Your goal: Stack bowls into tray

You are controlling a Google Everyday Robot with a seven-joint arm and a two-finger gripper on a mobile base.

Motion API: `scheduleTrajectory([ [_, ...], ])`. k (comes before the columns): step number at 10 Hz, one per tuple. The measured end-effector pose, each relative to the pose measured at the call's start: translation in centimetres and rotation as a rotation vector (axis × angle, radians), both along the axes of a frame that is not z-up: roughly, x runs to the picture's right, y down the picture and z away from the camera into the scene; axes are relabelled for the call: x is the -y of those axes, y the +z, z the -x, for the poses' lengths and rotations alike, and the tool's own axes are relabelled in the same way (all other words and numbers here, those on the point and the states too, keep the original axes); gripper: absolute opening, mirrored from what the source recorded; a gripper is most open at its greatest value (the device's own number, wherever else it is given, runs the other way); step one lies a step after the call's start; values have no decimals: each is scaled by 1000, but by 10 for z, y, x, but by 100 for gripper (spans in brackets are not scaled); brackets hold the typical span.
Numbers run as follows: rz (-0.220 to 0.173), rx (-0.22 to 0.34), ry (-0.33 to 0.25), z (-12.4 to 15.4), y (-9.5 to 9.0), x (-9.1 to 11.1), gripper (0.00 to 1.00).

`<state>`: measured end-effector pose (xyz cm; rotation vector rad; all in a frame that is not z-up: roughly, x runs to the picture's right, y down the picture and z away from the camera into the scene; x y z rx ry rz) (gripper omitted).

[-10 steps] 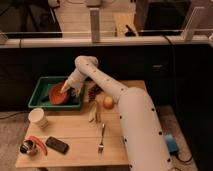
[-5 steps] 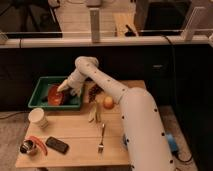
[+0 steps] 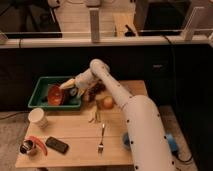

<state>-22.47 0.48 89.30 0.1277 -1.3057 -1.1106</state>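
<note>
- Where it lay flatter in the tray half a second ago, the bowl [image 3: 54,94] is now tipped steeply on edge, over the tray's [image 3: 36,93] middle.
- We see the gripper [image 3: 68,90] at the bowl's right rim, jaws open, not pinching that rim.
- We judge the bowl not gripped; no second bowl shows to stack it on.
- Nearer on the table [image 3: 75,131], the white cup [image 3: 37,117] stands right by the tray, and the fork [image 3: 101,140] lies well apart from it.
</note>
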Motion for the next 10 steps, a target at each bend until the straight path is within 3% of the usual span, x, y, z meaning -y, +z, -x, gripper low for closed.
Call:
scheduleTrajectory([
  [10,0,3,-4,2,0,0,80],
])
